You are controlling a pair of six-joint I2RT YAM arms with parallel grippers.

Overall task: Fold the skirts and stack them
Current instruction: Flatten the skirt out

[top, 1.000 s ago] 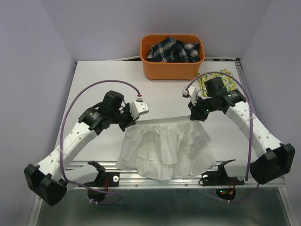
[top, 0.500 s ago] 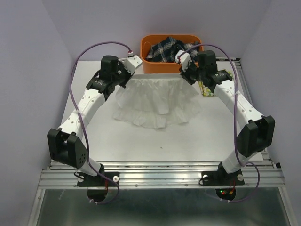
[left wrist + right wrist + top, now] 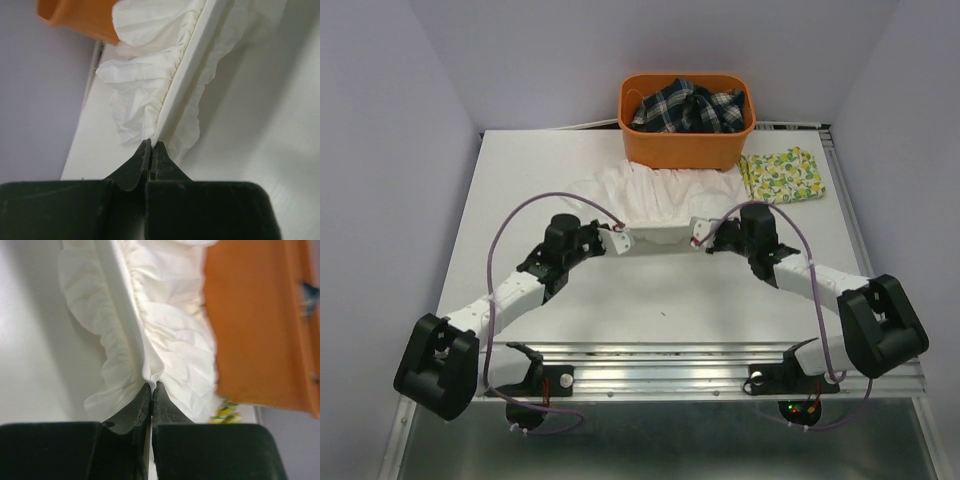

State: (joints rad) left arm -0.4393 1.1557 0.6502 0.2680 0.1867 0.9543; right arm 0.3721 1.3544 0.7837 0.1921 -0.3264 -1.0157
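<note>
The plain white crinkly skirt (image 3: 655, 195) hangs over the table in front of the orange basket, its waistband stretched between my two grippers. My left gripper (image 3: 620, 240) is shut on the waistband's left end (image 3: 152, 141). My right gripper (image 3: 702, 238) is shut on its right end (image 3: 151, 380). The skirt also shows in the left wrist view (image 3: 145, 85) and the right wrist view (image 3: 170, 325). The lemon-print skirt (image 3: 785, 176) lies folded flat at the back right of the table, and a corner of it shows in the right wrist view (image 3: 224, 410).
The orange plastic basket (image 3: 686, 145) stands at the table's back edge with dark plaid cloth (image 3: 688, 106) in it, right behind the white skirt. Purple cables loop over both arms. The metal rail (image 3: 660, 375) runs along the near edge.
Both grippers pulled the waistband back from near the basket towards the near side and lowered it. The white skirt's hem swung from the near side towards the basket.
</note>
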